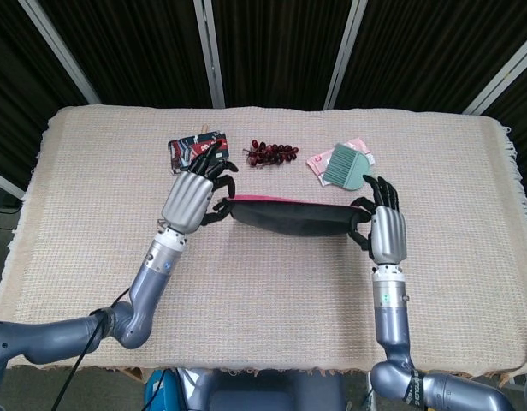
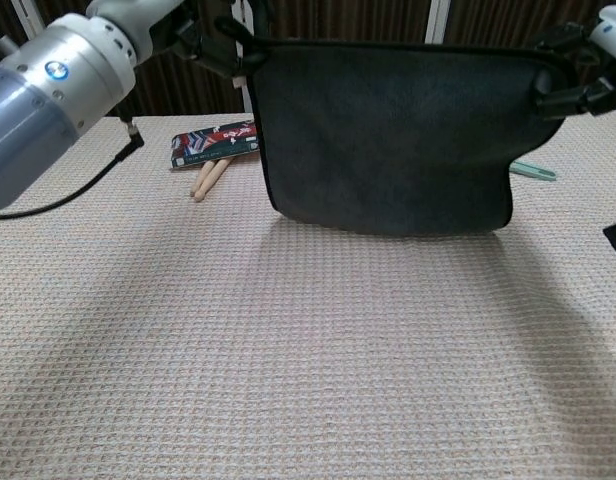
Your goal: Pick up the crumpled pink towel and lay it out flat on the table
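The towel [image 1: 289,219] hangs stretched between my two hands above the middle of the table. Its dark grey side faces the chest camera [image 2: 388,140], and a thin pink strip shows along its top edge in the head view. My left hand [image 1: 188,199] pinches the towel's upper left corner, seen at the top left in the chest view [image 2: 203,35]. My right hand [image 1: 386,233] pinches the upper right corner [image 2: 578,75]. The towel hangs as a flat sheet, its lower edge just above the beige table cover [image 2: 288,330].
A printed packet with wooden drumsticks [image 1: 193,151] [image 2: 218,142] lies at the back left. A bunch of dark red berries [image 1: 270,152] lies behind the towel. A green brush on a pink cloth [image 1: 345,167] lies at the back right; its handle [image 2: 533,170] shows beside the towel.
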